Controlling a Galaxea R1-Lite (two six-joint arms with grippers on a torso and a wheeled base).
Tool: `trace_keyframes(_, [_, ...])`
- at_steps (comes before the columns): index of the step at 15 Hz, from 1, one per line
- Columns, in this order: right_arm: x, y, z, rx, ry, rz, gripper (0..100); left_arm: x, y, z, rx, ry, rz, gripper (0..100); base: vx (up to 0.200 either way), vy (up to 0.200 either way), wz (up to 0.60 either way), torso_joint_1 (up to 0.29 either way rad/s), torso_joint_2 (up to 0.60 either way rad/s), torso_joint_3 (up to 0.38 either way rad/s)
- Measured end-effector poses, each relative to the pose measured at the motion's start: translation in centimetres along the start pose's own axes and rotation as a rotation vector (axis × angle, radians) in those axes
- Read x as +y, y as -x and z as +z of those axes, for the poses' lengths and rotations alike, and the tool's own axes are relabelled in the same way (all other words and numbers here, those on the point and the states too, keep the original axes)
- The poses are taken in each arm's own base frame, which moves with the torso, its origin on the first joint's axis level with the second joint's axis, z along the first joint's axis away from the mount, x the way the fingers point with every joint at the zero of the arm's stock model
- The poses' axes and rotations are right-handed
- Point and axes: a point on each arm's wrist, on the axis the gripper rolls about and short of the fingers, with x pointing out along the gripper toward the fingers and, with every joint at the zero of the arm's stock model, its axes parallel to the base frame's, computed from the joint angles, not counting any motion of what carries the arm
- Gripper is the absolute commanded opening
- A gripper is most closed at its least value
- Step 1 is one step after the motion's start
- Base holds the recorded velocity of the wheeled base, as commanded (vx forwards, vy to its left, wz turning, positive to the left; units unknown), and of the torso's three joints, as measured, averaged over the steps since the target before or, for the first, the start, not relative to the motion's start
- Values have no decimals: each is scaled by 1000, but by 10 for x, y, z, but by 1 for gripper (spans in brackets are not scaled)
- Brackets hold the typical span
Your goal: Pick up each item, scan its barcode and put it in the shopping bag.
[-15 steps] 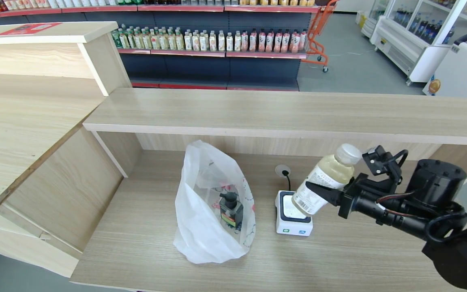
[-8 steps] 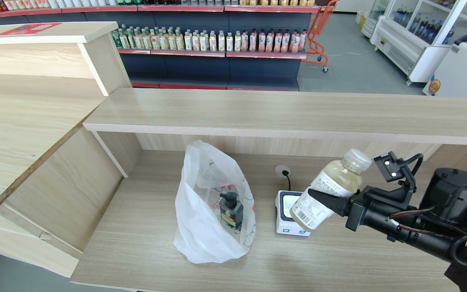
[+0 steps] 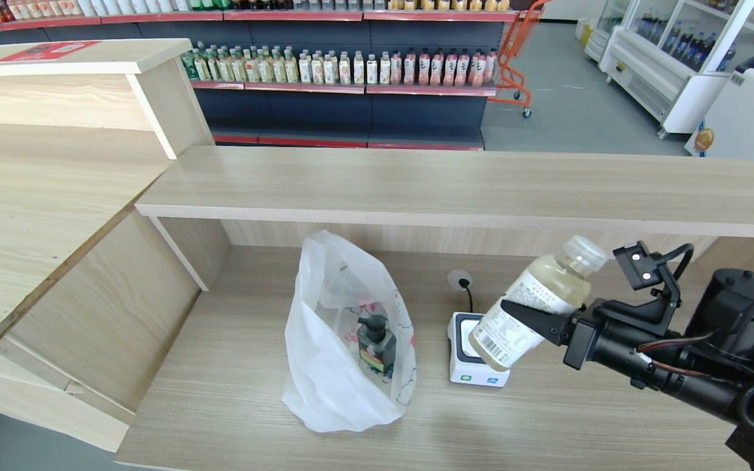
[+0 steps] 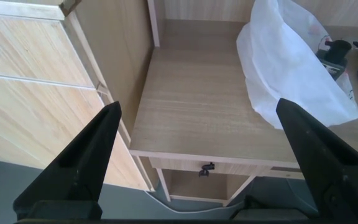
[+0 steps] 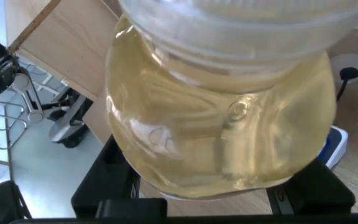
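Over the scanner: the juice bottle [image 3: 547, 281] hangs with its base low, just above the scanner [image 3: 465, 366] window (contact I cannot tell).
Right gripper [image 3: 514, 313]: jaws clamped across the bottle's middle, one dark finger lying over the label.
Bottle axis: tilted, with the base down toward the robot's left and the cap up toward its right, crosswise to the fingers.
Left gripper [image 4: 197, 168]: jaws wide apart, nothing between them, off the counter's [image 3: 547, 418] left front edge.
Shopping bag [image 3: 331, 379]: stands just left of the scanner, mouth upward, with a dark pump bottle [image 3: 376, 343] inside.
Step, by my reading: scanning, with bagging not yet done.
Coming move: the bag lies left of the held bottle, on its base side, so the right arm would likely carry it base-first over the rim.
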Motion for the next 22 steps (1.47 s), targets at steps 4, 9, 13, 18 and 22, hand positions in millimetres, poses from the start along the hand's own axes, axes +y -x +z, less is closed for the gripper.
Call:
trace_keyframes(4, [-1,-2,-1,35,-27,-6,0,0,0,0,0,0,-2,100,0,0,0,0,0,0])
trace_keyframes(9, [7,-2,-6,70,-40,13,0,0,0,0,0,0,-1,100,0,0,0,0,0,0])
trace_keyframes(13, [18,-6,-13,98,-2,51,0,0,0,0,0,0,-2,100,0,0,0,0,0,0])
trace_keyframes(18, [-10,-37,-7,47,119,5,0,0,0,0,0,0,-1,100,0,0,0,0,0,0])
trace_keyframes(22, [-29,-65,-21,64,241,2,0,0,0,0,0,0,-1,100,0,0,0,0,0,0])
